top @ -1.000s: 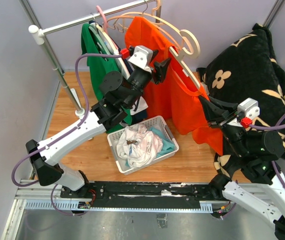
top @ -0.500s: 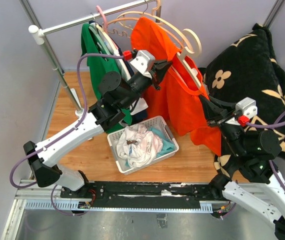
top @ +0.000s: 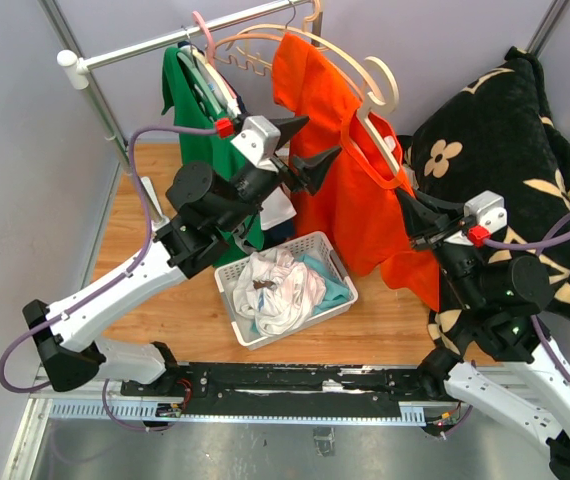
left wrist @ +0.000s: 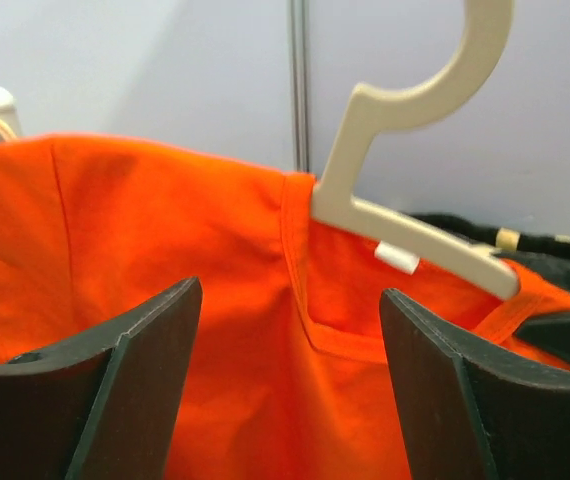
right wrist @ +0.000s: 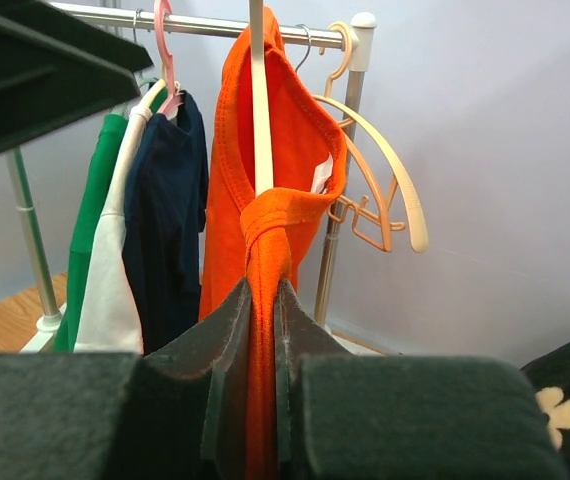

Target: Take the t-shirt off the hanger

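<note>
Clinging to a tilted cream hanger (left wrist: 435, 247) near the far rail (top: 165, 38), the orange t-shirt (top: 350, 200) is held taut toward the right by a fold clamped in the right gripper (right wrist: 262, 300). The left gripper (left wrist: 290, 290) is held wide open before the collar (left wrist: 300, 260), likely to steady the hanger.

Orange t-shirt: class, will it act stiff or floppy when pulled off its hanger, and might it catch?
Probably floppy: the orange t-shirt bunches into a thin rope where the right gripper pinches it. Its collar wraps the cream hanger, so it may snag.
</note>
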`<state>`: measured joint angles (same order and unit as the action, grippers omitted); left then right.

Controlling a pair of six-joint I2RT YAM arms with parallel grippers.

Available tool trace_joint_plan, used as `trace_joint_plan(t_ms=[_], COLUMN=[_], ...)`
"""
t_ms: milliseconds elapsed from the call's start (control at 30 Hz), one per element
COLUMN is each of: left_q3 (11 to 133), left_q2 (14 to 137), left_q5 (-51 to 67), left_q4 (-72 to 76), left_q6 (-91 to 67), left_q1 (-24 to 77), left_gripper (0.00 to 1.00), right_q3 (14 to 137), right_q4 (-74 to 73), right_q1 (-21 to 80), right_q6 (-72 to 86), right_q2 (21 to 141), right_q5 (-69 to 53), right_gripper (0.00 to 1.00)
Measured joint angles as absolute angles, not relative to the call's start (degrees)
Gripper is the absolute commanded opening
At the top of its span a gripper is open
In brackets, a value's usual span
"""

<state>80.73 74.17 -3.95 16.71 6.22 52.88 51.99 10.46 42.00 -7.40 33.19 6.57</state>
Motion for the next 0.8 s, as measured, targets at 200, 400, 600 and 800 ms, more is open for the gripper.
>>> trace_joint_plan(t_ms=[200, 400, 600, 800], left_q3=[80.1, 84.6, 86.3, 86.4], left_q2=[73.2, 77.3, 81.0, 82.5], left_q5=[-3.3, -1.3, 0.9, 2.5], left_q4=[24.3, 26.2, 26.5, 26.5], left_q6=[9.2, 11.2, 12.8, 14.9], left_q1=[52.9, 52.9, 52.9, 52.9], left_gripper=[0.8, 0.81, 0.82, 0.81], right_q3=[52.0, 52.0, 52.0, 52.0], right_q4=[10.4, 10.4, 10.3, 10.1], right_q1=[42.0, 42.0, 42.0, 42.0], right_q6=[-7.1, -6.8, -6.5, -6.2], right_q2=[33.8, 34.0, 34.0, 34.0], right_q5=[6.4, 5.6, 4.8, 4.2], right_gripper=[0.01, 0.01, 0.01, 0.01])
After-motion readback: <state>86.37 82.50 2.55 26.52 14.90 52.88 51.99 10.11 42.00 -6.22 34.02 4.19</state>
